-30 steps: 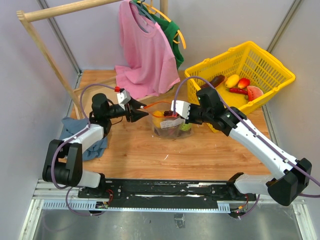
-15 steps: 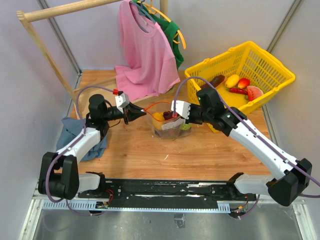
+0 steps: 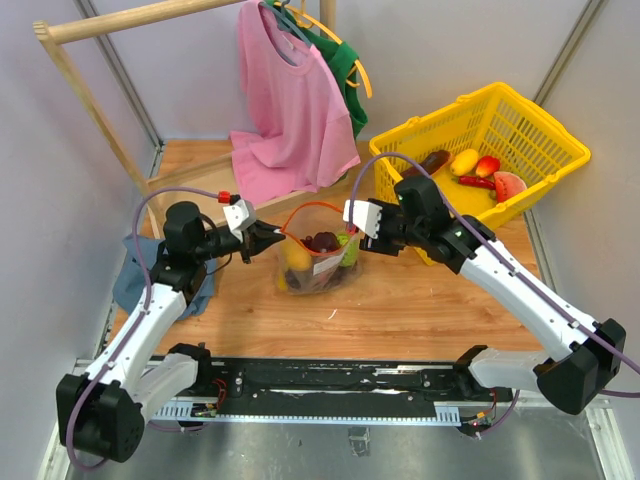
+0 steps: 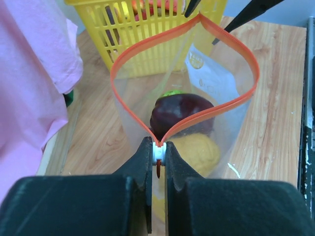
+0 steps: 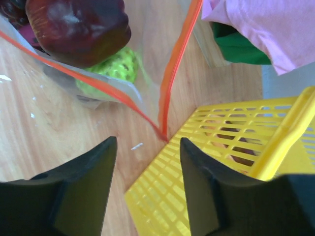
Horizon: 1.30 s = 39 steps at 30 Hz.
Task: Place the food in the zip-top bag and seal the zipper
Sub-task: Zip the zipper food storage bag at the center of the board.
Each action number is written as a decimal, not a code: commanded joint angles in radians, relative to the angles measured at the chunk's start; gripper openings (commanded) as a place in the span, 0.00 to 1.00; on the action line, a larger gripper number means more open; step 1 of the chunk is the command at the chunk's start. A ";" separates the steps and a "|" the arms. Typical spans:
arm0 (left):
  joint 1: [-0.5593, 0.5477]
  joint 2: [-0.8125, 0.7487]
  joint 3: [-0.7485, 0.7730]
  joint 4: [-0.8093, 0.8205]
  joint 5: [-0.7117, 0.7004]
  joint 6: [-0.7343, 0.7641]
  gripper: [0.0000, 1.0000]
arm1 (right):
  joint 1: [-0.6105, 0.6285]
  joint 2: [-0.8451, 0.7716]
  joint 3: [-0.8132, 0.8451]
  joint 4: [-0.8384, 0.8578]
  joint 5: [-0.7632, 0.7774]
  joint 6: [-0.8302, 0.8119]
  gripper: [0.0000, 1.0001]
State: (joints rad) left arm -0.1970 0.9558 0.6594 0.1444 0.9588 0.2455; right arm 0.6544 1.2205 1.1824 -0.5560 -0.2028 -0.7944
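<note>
The clear zip-top bag [image 3: 315, 258] lies on the wooden table between my two grippers, its mouth gaping. In the left wrist view its red-orange zipper [image 4: 224, 42] forms a wide loop. My left gripper [image 4: 158, 147] is shut on the zipper's white tab [image 4: 158, 153] at the bag's left end [image 3: 272, 238]. Inside lie dark red food [image 4: 182, 115], yellow food [image 4: 197, 152] and green food [image 5: 115, 71]. My right gripper [image 5: 146, 142] is open just short of the zipper's right end [image 5: 165, 132], touching nothing [image 3: 364, 243].
A yellow mesh basket [image 3: 430, 112] at the back right holds more food, including a watermelon slice [image 3: 509, 185]; its corner lies under my right gripper [image 5: 221, 162]. A pink shirt [image 3: 290, 110] hangs from a wooden rack [image 3: 140, 17]. A blue cloth [image 3: 128, 275] lies left.
My left gripper closed on the zipper's tab and drew back left, dragging the bag with it. My right gripper opened and let go of the bag's right end.
</note>
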 commanded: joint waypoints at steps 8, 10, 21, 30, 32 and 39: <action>-0.057 -0.102 0.013 -0.142 -0.204 0.050 0.00 | 0.156 0.038 0.233 -0.113 -0.157 0.053 0.83; -0.064 -0.120 0.011 -0.146 -0.205 0.055 0.00 | 0.189 0.061 0.259 -0.082 -0.214 0.064 0.85; -0.123 -0.232 0.003 -0.187 -0.187 0.101 0.00 | 0.294 0.265 0.371 0.096 -0.296 0.048 0.90; -0.137 -0.284 -0.012 -0.196 -0.149 0.123 0.00 | 0.287 0.368 0.413 0.071 -0.344 -0.024 0.86; -0.139 -0.301 -0.018 -0.198 -0.136 0.129 0.00 | 0.277 0.388 0.428 0.036 -0.376 -0.048 0.82; -0.142 -0.322 -0.028 -0.200 -0.120 0.139 0.00 | 0.248 0.460 0.518 -0.112 -0.436 -0.058 0.57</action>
State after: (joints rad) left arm -0.3313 0.6544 0.6296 -0.1013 0.8040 0.3645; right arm 0.9310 1.6524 1.6363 -0.5663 -0.5877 -0.8169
